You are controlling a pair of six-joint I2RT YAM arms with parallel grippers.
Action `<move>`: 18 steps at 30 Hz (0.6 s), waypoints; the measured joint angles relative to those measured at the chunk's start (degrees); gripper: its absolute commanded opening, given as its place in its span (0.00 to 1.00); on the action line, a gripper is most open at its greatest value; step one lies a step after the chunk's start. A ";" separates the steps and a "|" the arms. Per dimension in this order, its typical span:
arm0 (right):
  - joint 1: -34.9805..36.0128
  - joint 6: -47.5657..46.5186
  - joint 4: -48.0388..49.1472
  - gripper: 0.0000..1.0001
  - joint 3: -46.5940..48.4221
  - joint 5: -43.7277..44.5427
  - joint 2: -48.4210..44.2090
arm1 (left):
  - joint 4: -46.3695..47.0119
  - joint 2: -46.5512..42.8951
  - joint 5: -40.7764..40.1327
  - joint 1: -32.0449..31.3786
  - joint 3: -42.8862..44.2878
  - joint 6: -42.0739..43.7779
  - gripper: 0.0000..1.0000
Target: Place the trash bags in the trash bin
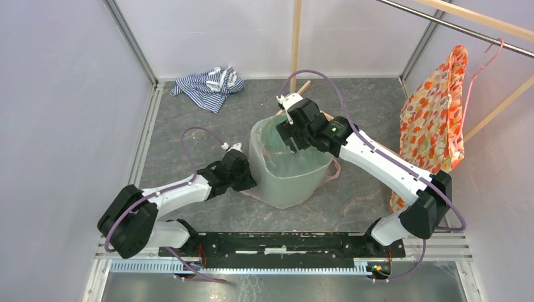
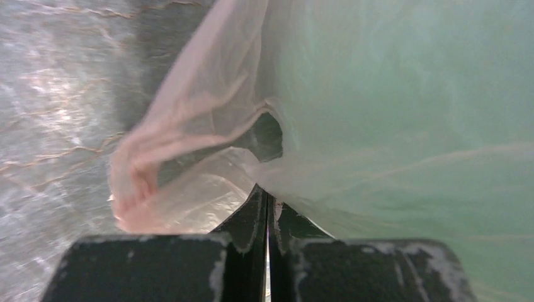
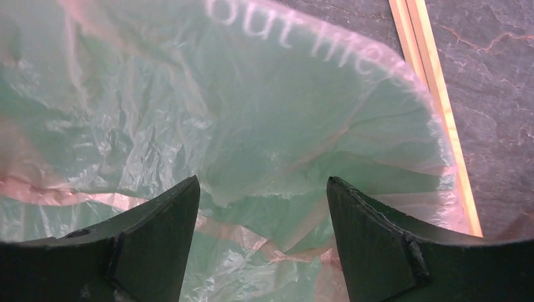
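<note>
The left claw (image 2: pixel 267 207) is closed, its fingers pressed together on a fold of the pale pink trash bag (image 2: pixel 189 126) right at their tips. How much film lies between them is hidden. Ahead and to its right, the mint trash bin (image 1: pixel 293 181) shows only as a green blur through the film. A loose pink flap sags to the claw's left over the grey desk (image 2: pixel 56 94).

The right claw (image 3: pixel 259 189) hangs wide open and holds nothing. It is just above the bin's opening, with crinkled bag below and ahead of it. White printing on the film is cut off at the top edge and unreadable. A wooden strip (image 3: pixel 434 94) lies beyond, to this claw's right.
</note>
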 measured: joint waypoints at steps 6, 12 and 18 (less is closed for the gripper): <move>-0.09 -1.36 -1.86 0.80 1.90 -0.98 0.31 | 2.45 2.73 -1.38 -3.61 0.04 -2.47 0.02; 1.42 -0.09 -2.14 0.81 1.73 -1.64 -0.09 | 2.23 2.51 -2.69 -4.00 0.07 -3.10 0.02; 5.05 3.02 -1.38 0.81 -2.12 -1.22 -3.54 | 1.53 -0.04 -3.87 -4.02 0.13 -3.15 0.02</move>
